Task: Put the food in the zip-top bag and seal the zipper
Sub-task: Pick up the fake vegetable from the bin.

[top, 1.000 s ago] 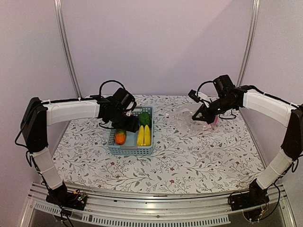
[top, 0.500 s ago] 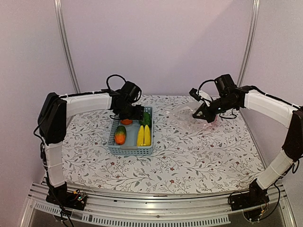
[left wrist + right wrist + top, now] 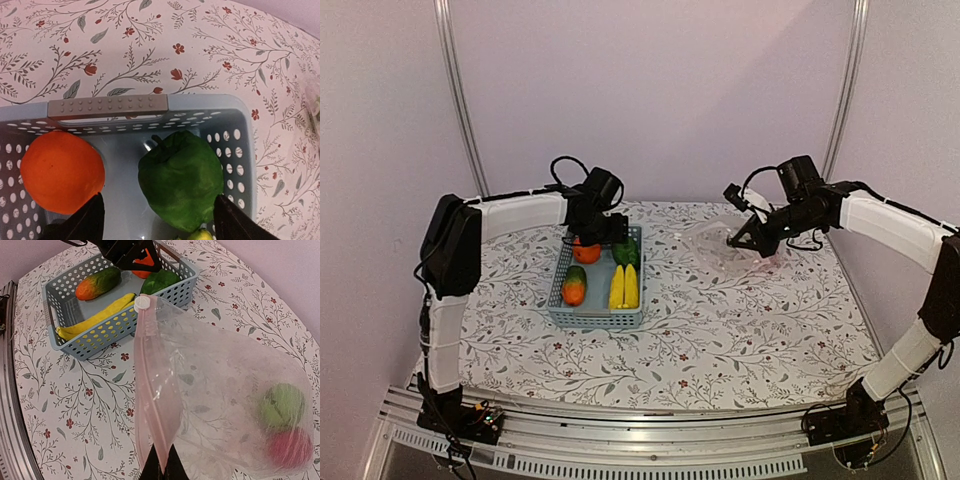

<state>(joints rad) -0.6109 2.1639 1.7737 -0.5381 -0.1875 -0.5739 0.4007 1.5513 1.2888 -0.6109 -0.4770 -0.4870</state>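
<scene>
The light-blue basket [image 3: 595, 318] holds an orange [image 3: 60, 170], a green piece [image 3: 180, 175], an orange-green piece [image 3: 574, 286] and yellow bananas [image 3: 624, 287]. My left gripper [image 3: 160, 220] is open over the basket's far end, its jaws either side of the green piece and apart from it. The clear zip-top bag [image 3: 225, 380] lies to the right, with a green piece [image 3: 282, 404] and a red piece [image 3: 290, 447] inside. My right gripper [image 3: 162, 467] is shut on the pinkish zipper strip [image 3: 150, 390] and holds the mouth edge up. A white slider [image 3: 142, 302] sits at the strip's far end.
The basket's grey handle [image 3: 107, 106] runs along its far rim. The floral cloth [image 3: 720, 330] covers the table. The purple back wall [image 3: 650, 100] and two metal posts stand close behind both grippers.
My left arm has swung away from me and to the right, from over the basket's left side to its far end. The right gripper has barely moved and still holds the bag's edge.
</scene>
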